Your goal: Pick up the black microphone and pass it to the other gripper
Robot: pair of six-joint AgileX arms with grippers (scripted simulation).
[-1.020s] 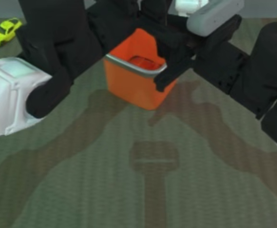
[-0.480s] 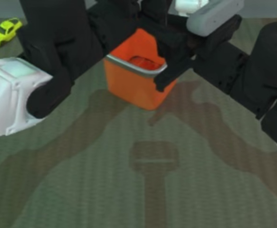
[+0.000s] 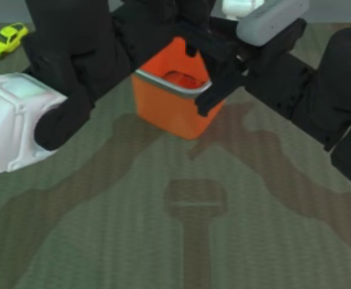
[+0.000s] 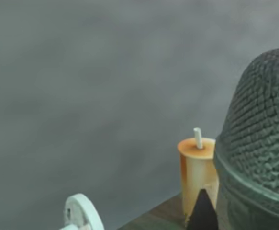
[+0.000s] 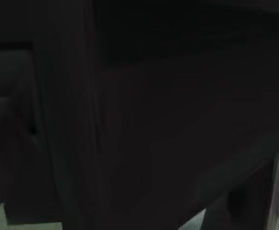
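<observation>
You held both tools over the orange bin (image 3: 175,105); their grip was hidden, so your handover needed the microphone (image 4: 261,143) steady

A: What sits on the table?
B: An orange bin (image 3: 174,108) with a grey rim, near the far middle; a yellow toy car (image 3: 5,39) at the far left corner.
A: And the arms?
B: Bulky black arms crowd over the bin's far side; fingers can't be made out
</observation>
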